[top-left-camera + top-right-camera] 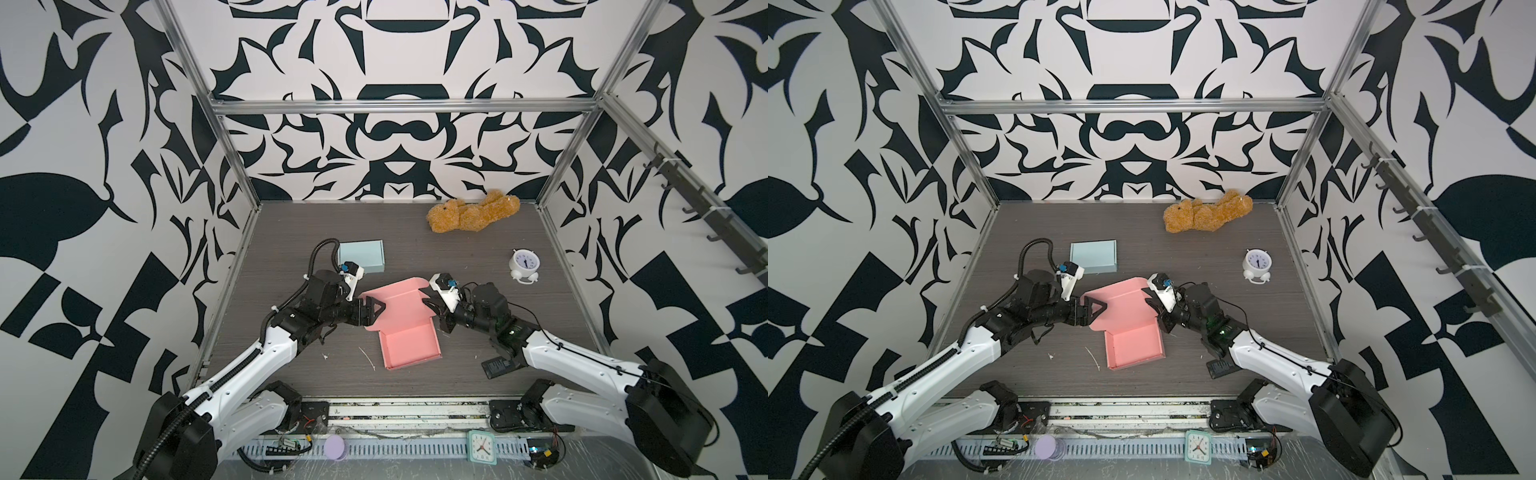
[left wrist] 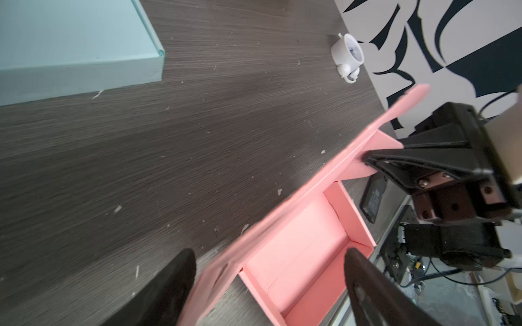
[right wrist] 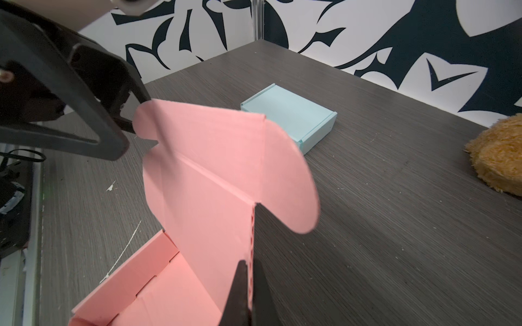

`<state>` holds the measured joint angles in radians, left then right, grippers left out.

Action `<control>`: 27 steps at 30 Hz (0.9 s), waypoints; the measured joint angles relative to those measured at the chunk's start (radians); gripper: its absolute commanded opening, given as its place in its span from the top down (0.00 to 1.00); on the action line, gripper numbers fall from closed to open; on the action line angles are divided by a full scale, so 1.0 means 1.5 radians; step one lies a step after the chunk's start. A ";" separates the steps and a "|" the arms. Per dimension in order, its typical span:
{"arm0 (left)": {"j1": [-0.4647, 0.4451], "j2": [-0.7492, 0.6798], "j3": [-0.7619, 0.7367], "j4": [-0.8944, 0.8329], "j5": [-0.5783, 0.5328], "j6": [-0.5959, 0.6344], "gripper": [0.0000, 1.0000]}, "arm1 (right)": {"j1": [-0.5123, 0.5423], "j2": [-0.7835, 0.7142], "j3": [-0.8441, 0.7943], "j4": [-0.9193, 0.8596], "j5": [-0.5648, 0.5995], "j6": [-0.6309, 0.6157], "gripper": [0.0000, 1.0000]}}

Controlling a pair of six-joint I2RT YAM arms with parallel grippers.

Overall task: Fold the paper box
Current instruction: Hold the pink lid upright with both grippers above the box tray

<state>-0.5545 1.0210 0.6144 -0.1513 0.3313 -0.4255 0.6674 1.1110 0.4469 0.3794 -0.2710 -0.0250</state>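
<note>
- The pink paper box [image 1: 409, 340] lay near the middle of the dark table [image 1: 291, 257]. Its lid was raised, and the lid's left flap reached between the fingers of the left tool [image 1: 374, 313].
- That left tool stood wide open with a finger on each side of the flap, as the left wrist view showed. Whether either finger touched the card could not be told.
- The left arm reached in low from the front-left corner, its tool slanting down and pointing right toward the box.
- The box's tray sat open side up toward the table's front. The lid rose tilted from the tray's far side, with a rounded flap at each end.
- The lid's right edge sat in the right tool [image 1: 428, 305], whose fingers were clamped tight on the corrugated card, as seen in the right wrist view.
- The right arm came in low from the front-right corner, its tool pointing left at the lid.
- A light blue box [image 1: 360, 257] lay just behind the left tool. A white alarm clock [image 1: 524, 266] and a brown teddy bear [image 1: 473, 212] lay well apart at the right rear.
</note>
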 measured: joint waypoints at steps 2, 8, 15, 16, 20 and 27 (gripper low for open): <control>0.000 0.001 0.000 0.010 0.009 0.001 0.08 | -0.005 0.000 -0.002 0.001 0.005 0.003 1.00; 0.000 0.000 -0.024 0.058 0.023 0.001 0.02 | -0.018 0.000 -0.006 -0.001 0.019 0.021 1.00; -0.002 -0.003 -0.055 0.091 0.031 0.002 0.01 | -0.023 -0.012 -0.011 -0.005 0.037 0.033 1.00; -0.002 -0.006 -0.055 0.096 0.033 0.002 0.01 | -0.025 -0.015 -0.011 -0.005 0.038 0.033 1.00; -0.002 -0.022 -0.061 0.122 0.040 0.002 0.00 | -0.028 -0.015 -0.011 -0.007 0.045 0.035 1.00; -0.002 -0.007 -0.067 0.135 0.052 0.002 0.01 | -0.031 -0.007 -0.011 -0.009 0.054 0.038 1.00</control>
<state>-0.5568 1.0100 0.5137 0.0513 0.4095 -0.4232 0.6212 1.1011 0.4305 0.3653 -0.1898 0.0315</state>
